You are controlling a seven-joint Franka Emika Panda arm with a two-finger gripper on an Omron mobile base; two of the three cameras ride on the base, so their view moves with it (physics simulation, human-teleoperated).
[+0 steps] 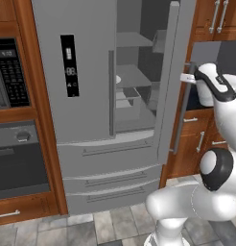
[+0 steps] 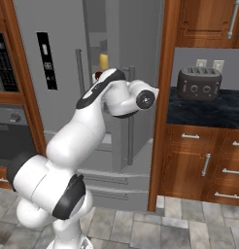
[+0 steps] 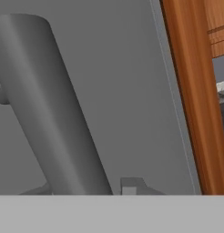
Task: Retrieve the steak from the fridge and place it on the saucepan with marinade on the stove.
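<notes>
I see a black-fronted wall oven (image 1: 17, 163) set in wood cabinetry to the left, its control panel (image 1: 12, 72) above. On the dark worktop (image 2: 209, 109) sits a toaster (image 2: 199, 83), wooden drawers (image 2: 201, 163) below, grey floor tiles (image 2: 189, 228) underneath.
</notes>
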